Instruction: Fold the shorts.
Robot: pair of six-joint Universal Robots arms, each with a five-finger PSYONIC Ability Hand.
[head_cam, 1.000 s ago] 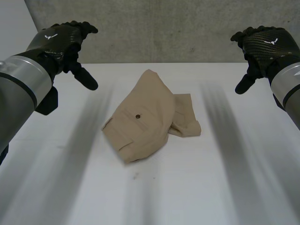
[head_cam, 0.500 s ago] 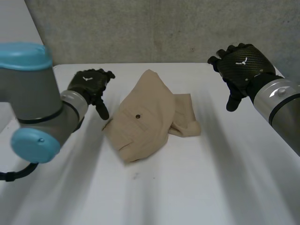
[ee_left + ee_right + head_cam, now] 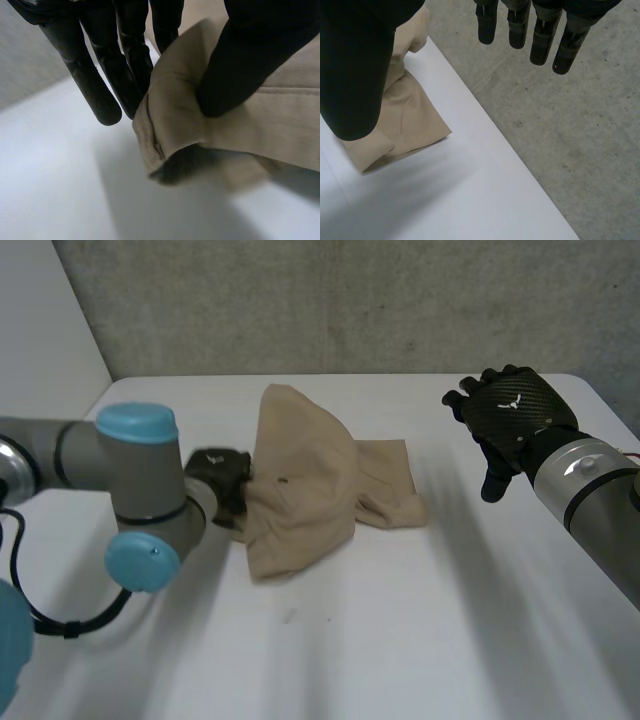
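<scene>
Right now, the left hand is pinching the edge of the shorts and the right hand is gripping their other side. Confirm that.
Not quite. The left hand does pinch the edge of the shorts, but the right hand grips nothing. The right wrist view shows it open and apart from the cloth.

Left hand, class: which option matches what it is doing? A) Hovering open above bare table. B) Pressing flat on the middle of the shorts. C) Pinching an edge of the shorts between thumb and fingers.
C: in the left wrist view the left hand clamps a rolled edge of the shorts between its thumb and fingers.
</scene>
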